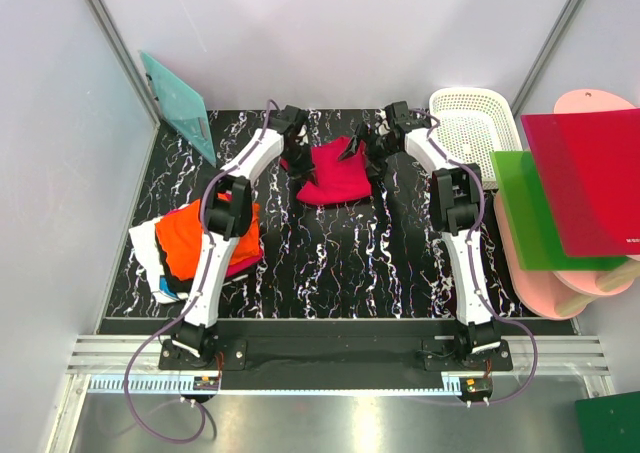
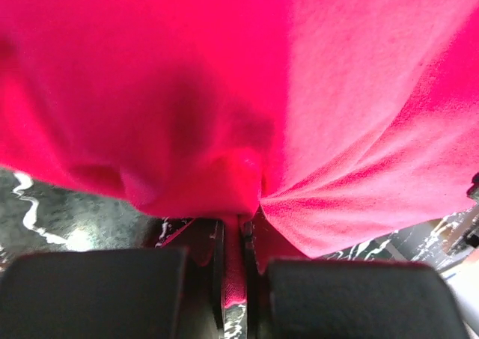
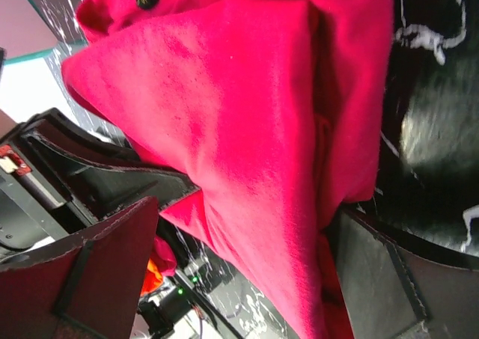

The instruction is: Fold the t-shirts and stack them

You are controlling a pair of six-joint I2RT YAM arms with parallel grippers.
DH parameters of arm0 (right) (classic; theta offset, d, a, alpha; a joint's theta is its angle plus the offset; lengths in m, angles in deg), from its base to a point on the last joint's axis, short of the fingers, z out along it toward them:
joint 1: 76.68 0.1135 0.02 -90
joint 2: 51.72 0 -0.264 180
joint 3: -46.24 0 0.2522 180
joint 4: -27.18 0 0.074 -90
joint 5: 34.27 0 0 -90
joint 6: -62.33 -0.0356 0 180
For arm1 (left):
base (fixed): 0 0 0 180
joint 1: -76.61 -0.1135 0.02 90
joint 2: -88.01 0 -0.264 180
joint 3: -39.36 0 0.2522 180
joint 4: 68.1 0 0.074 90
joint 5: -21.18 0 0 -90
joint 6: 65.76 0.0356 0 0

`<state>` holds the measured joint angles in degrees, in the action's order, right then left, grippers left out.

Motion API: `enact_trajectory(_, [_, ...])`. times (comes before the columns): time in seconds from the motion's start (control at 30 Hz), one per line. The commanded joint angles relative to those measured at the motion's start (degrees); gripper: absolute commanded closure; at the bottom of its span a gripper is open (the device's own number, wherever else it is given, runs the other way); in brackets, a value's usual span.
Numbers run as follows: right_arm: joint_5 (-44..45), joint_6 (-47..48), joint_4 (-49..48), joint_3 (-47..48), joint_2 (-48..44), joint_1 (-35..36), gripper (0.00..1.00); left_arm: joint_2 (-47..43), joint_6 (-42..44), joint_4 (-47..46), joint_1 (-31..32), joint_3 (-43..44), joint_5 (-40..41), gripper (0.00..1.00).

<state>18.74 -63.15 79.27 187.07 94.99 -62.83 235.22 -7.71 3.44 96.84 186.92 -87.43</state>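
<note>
T-shirts counted: two can be told apart, one red and one orange.
Red t-shirt (image 1: 330, 176): lies bunched and partly folded at the far middle of the worktop (image 1: 340, 263), between the two end effectors.
Orange t-shirt (image 1: 190, 235): lies on top of a loose pile at the left side of the worktop, beside the left arm and well apart from the red t-shirt.
Pile under the orange: a white cloth (image 1: 145, 251) and a strip of pinkish red show at its edges. These may be more shirts, but from above I cannot tell.
Arms: two, both reaching to the far middle.
Left end effector (image 2: 236, 236): closed, its two fingers pinching a narrow fold at the edge of the red t-shirt. In the left wrist view the cloth fills the picture above the fingers.
Right end effector (image 3: 243, 212): jaws spread wide, one finger on either side of a thick folded edge of the red t-shirt, not clamped on it.
White basket (image 1: 470, 101): one, at the far right corner of the worktop, close to the right arm.
Boards on the right: one green board (image 1: 535, 213) with one red board (image 1: 585, 183) overlapping its right edge, both resting on pale pink trays (image 1: 545, 295).
Teal board (image 1: 178, 101): one, leaning at the far left.
</note>
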Motion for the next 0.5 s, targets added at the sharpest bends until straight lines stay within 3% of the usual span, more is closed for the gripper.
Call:
enact_trajectory(0.0, [-0.7, 3.0, 1.2, -2.7, -5.4, 0.7, 0.0, -7.1, 3.2, 0.6, -1.2, -4.3, 10.2, 1.0])
enact_trajectory(0.13, [-0.2, 4.5, 1.3, -5.9, -8.4, 0.6, 0.0, -17.0, 5.0, 3.1, -3.4, -6.2, 14.7, 1.0])
enact_trajectory(0.47, [-0.2, 6.0, 0.7, -12.1, -13.7, 0.6, 0.0, -27.9, 8.0, 11.9, -3.6, -4.1, 17.6, 1.0])
